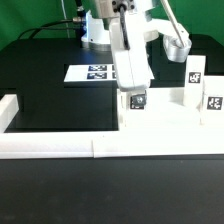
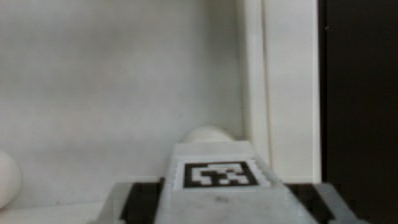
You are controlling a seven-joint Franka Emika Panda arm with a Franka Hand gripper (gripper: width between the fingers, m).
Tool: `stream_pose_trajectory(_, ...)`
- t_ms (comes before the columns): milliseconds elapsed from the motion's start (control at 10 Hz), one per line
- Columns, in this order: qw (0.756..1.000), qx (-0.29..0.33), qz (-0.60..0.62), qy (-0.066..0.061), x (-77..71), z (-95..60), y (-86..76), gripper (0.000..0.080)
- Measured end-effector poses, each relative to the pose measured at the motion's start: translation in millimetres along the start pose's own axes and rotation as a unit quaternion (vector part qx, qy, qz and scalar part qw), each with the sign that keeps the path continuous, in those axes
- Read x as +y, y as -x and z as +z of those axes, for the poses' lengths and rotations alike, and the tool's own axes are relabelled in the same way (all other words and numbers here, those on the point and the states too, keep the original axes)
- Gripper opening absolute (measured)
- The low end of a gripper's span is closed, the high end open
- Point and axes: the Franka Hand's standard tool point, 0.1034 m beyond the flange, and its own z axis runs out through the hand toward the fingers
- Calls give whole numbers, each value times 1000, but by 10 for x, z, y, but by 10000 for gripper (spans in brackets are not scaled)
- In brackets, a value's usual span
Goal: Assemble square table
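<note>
Gripper (image 1: 134,93) of the single arm, lowered over the square plate (image 1: 160,122), pinches one tagged leg (image 1: 136,100) between its two fingers, the jaws part-way closed on the leg's sides. In the wrist view the same leg (image 2: 217,172) sits between the finger pads, its black-and-white tag facing the camera, with the plate (image 2: 125,80) filling the background and a rounded white shape, possibly a corner socket (image 2: 210,133), just beyond the leg; whether the leg touches the plate cannot be told.

Legs counted in the exterior view: three. One in the gripper; one standing upright on the plate near its far edge (image 1: 194,72); one at the plate's edge toward the exterior view's right (image 1: 214,102). Each is a small white block bearing a tag.

Square plate: one, white, flat on the black table (image 1: 40,70), lying against the white border rails (image 1: 60,145), which run along its near edge.

Marker board (image 1: 92,73): one, thin and white with several tags, lying flat on the table beyond the plate, toward the exterior view's left.
</note>
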Motion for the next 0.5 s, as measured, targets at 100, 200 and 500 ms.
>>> stream_pose_trajectory(100,999,1,-47,0,-2,-2,-6,364)
stream_pose_trajectory(200,992,3,-127,-3,-15,-9,-15,546)
stream_pose_trajectory(500,949,10,-315,-2,-28,-13,-8,645)
